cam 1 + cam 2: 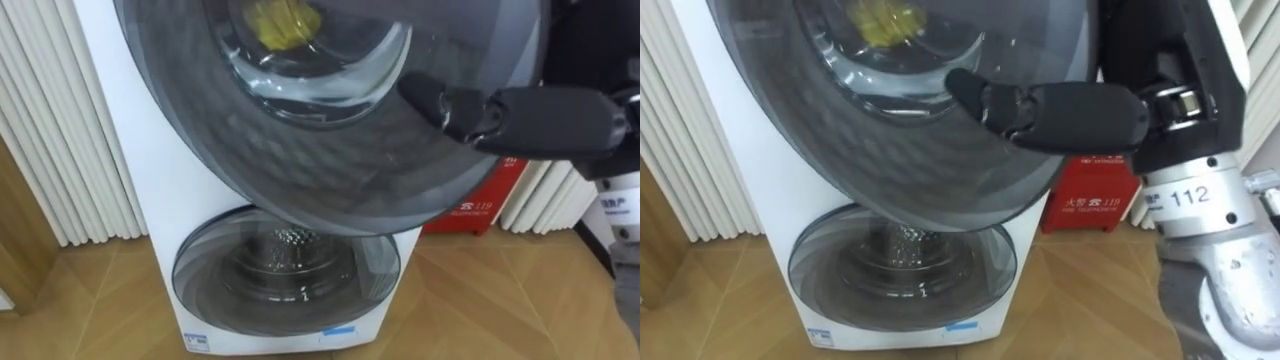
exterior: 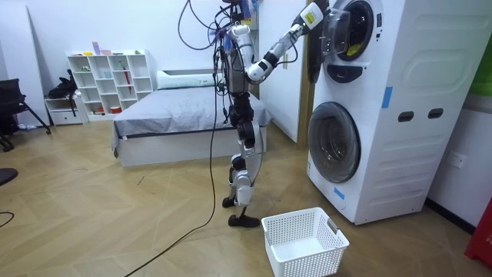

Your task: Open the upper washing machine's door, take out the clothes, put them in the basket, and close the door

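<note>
Trouble from here would most likely start with the big round smoked-grey door [image 1: 330,150] of the upper drum. It hangs partly swung out from the tall white stacked washing machine [image 2: 400,115], right in front of the robot's head. The black right hand [image 1: 1060,110] lies at that door's right-hand edge, arm raised high; whether it is spread flat or closed on the rim I cannot tell. If the contact is only light, the hand could slide off and the door swing toward the opening with the wrist in its way. The crumpled yellow cloth [image 1: 285,22] is still inside the upper drum, seen through the door's clear glass bowl, so nothing has been picked yet. Reaching round the door for it looks awkward from where the robot stands, upright and close to the machine's front. The white slatted plastic basket [image 2: 307,261] waits on the wooden floor just beside its feet, near the lower round door [image 1: 285,270]. A cloth pulled out carelessly could fall outside the basket's rim, or a step could knock the basket aside.
</note>
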`<state>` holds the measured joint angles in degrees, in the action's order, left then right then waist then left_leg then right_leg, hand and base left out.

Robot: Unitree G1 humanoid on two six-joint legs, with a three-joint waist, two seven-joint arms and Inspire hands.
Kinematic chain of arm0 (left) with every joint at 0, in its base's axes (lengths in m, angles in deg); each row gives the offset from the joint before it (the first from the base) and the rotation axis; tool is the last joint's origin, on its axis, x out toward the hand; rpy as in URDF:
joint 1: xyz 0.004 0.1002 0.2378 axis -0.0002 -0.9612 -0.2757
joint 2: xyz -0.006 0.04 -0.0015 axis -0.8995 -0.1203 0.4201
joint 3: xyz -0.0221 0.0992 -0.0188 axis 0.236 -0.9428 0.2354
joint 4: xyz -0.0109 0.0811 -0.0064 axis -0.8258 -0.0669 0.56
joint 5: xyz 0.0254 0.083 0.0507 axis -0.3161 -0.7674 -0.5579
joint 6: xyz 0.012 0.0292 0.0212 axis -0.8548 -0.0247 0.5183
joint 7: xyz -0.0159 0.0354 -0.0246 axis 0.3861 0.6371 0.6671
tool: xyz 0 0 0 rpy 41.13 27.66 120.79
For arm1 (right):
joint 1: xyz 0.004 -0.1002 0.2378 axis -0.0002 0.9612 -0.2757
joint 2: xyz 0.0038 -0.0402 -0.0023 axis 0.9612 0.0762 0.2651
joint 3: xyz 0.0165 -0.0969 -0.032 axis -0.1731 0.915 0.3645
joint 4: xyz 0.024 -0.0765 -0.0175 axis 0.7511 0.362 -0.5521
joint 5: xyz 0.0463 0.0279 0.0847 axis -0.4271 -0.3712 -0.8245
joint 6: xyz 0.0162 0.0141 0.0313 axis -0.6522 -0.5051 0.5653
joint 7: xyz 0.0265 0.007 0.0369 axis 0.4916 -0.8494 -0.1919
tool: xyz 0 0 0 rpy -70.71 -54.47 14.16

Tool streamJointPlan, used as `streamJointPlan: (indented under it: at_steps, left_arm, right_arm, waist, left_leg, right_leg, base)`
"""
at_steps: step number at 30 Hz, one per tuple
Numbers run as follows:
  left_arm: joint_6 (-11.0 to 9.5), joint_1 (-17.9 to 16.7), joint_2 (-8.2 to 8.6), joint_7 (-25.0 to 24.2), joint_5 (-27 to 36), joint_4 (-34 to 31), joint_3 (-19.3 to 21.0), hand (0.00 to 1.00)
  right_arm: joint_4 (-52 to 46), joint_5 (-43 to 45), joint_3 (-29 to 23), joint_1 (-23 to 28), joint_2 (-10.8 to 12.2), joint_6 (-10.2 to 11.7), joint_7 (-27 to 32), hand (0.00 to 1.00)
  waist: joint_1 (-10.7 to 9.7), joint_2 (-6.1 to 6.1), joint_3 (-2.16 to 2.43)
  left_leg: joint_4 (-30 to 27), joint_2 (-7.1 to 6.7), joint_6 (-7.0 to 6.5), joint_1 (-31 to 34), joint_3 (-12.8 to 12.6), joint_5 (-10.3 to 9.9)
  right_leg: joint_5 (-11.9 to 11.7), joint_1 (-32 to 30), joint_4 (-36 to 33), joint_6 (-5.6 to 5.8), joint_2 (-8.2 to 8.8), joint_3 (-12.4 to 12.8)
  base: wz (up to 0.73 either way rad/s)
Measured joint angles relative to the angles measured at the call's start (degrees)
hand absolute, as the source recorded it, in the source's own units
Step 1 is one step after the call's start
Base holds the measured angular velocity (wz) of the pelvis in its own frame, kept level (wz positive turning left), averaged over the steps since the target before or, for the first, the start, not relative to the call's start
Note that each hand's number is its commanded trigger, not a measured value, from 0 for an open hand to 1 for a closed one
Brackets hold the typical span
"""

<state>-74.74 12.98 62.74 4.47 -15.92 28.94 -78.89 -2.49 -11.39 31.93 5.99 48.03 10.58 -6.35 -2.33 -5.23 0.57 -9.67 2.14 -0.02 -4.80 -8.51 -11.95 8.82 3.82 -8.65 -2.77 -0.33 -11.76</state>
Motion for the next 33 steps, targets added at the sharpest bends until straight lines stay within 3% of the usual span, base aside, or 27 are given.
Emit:
streamJointPlan:
  at_steps: [4,8,11,19,25,28,33]
  left_arm:
    - [-0.02,0.63,-0.21,0.0,0.11,0.69,-0.53,0.0]
    - [-0.03,1.29,-0.23,-0.02,0.11,0.68,-0.53,0.0]
    - [-0.03,1.72,-0.23,-0.05,0.15,0.66,-0.6,0.0]
    - [-0.1,2.5,-0.38,-0.05,0.19,0.73,-2.44,0.0]
    - [-0.04,3.07,-0.45,0.04,0.17,0.69,-2.96,0.0]
    - [0.12,2.73,-0.46,0.09,0.13,0.77,-3.56,0.0]
    - [0.23,3.38,-0.58,0.0,0.14,0.72,-4.26,0.0]
  right_arm:
    - [0.05,-3.8,0.11,0.54,-0.01,0.53,-2.1,0.0]
    - [0.03,-5.36,-0.24,3.09,0.9,3.19,-4.55,0.0]
    - [0.04,-5.62,-0.49,3.77,0.97,3.8,-6.01,0.0]
    - [0.58,-5.83,1.53,4.77,3.14,6.58,-8.18,0.0]
    - [1.15,-6.2,5.32,4.64,3.6,6.04,-8.82,0.0]
    - [1.17,-9.37,9.18,4.68,5.45,6.76,-9.54,0.0]
    - [3.33,-9.67,9.66,4.74,8.02,7.38,-9.32,0.0]
  waist:
    - [-0.4,-0.43,-0.01]
    - [-0.44,-1.07,0.12]
    - [-0.42,-1.1,0.15]
    - [-0.15,0.04,0.04]
    - [1.19,0.27,0.15]
    - [1.86,0.23,0.2]
    - [3.04,0.29,0.09]
  left_leg:
    - [-0.06,0.09,0.06,-0.4,-0.33,0.04]
    - [-0.07,0.11,0.07,-0.4,-0.41,0.04]
    - [-0.05,0.11,0.07,-0.5,-0.66,0.04]
    - [0.18,0.15,0.07,-0.65,-0.65,0.03]
    - [-0.03,0.13,0.14,0.27,0.43,0.07]
    - [-0.13,0.11,0.28,0.44,0.99,0.18]
    - [-1.05,0.24,0.57,0.45,1.57,0.38]
  right_leg:
    - [-0.02,0.18,-0.04,-0.04,-0.01,0.08]
    - [-0.03,0.27,-0.02,-0.05,-0.01,0.12]
    - [-0.05,0.27,-0.09,-0.07,-0.01,0.36]
    - [-0.05,0.48,-0.17,-0.08,-0.01,0.17]
    - [0.01,0.35,-0.11,-0.17,0.13,-1.14]
    - [0.1,0.45,-0.01,-0.26,0.14,-1.93]
    - [0.28,1.38,0.04,-0.53,0.22,-3.27]
  base:
    - [-0.03]
    - [0.0]
    - [-0.03]
    - [0.0]
    - [0.11]
    - [0.11]
    - [0.11]
